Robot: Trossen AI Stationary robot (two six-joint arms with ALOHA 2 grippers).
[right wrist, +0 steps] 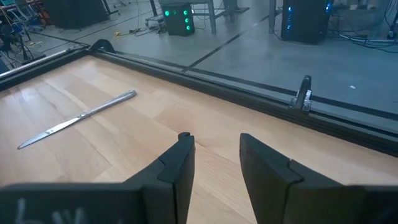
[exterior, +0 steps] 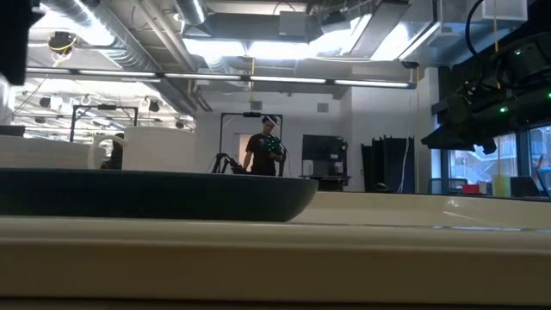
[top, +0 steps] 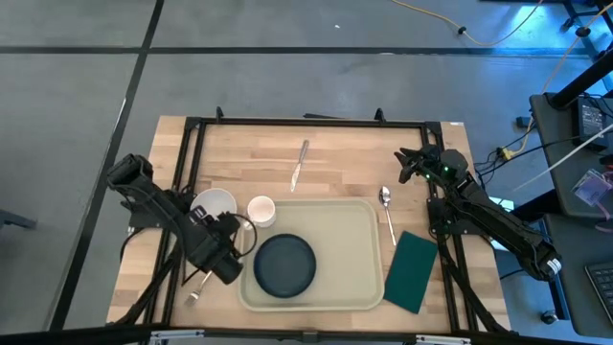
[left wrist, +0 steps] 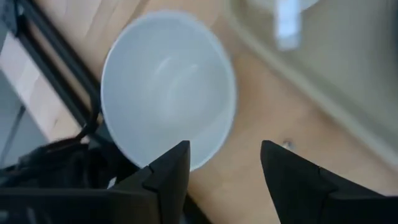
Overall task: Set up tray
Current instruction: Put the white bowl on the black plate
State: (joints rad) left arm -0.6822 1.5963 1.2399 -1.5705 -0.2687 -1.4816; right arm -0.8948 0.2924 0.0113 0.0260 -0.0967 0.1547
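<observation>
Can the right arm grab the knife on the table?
Probably yes. The right pincer stands open over bare wood, and nothing lies between it and the knife, which sits apart from the tray.

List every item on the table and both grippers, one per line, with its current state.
Large pale beige rectangular plastic tray: flat on the table, holding the plate and the white cup.
Dark round plate: on the tray, empty.
White bowl: upright, empty, off the tray.
Small white cup: upright, on the tray.
Metal knife: flat on wood.
Metal spoon: flat, right of the tray.
Dark green napkin: flat.
Left gripper: fingers open, empty.
Right gripper: fingers apart, empty.
</observation>
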